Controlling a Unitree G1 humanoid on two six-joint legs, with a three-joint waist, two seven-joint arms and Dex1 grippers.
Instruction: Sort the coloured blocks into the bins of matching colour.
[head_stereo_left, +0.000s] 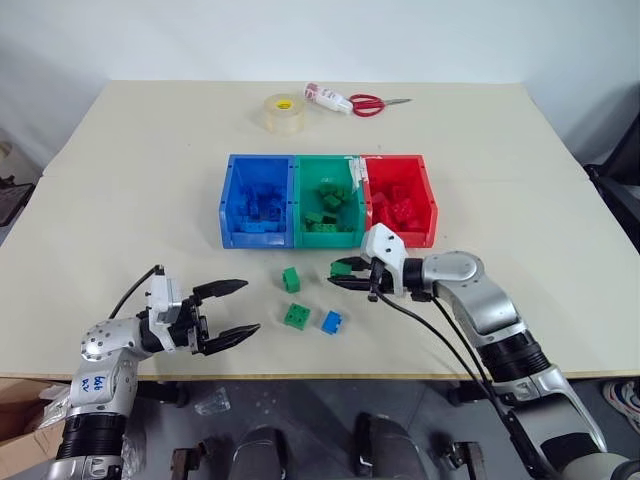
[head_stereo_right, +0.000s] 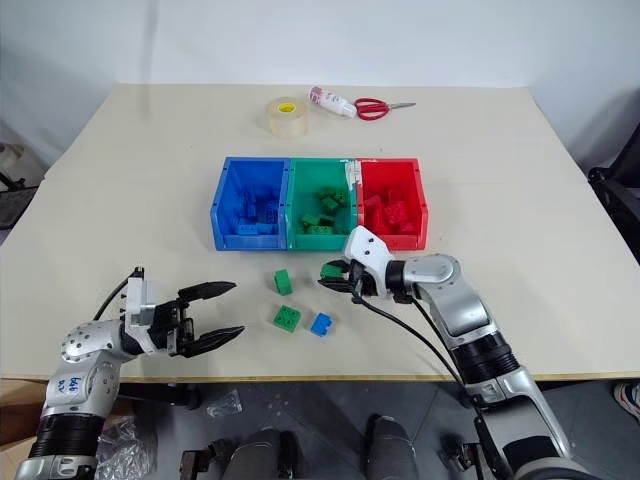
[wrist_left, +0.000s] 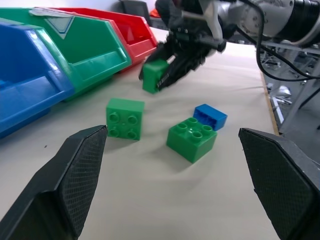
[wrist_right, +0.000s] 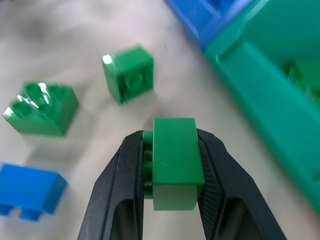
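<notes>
My right gripper (head_stereo_left: 345, 274) is shut on a green block (wrist_right: 173, 162), just in front of the green bin (head_stereo_left: 326, 237). Two more green blocks (head_stereo_left: 291, 279) (head_stereo_left: 296, 316) and a blue block (head_stereo_left: 331, 322) lie on the table to its left. The blue bin (head_stereo_left: 232, 215), green bin and red bin (head_stereo_left: 428, 208) stand joined in a row, each with blocks of its own colour inside. My left gripper (head_stereo_left: 234, 311) stands open near the table's front left edge, nothing between its fingers, pointing toward the loose blocks.
A clear tape roll (head_stereo_left: 283, 111), a small tube (head_stereo_left: 328, 98) and red scissors (head_stereo_left: 372, 103) lie at the far side of the table. The table's front edge runs close below both arms.
</notes>
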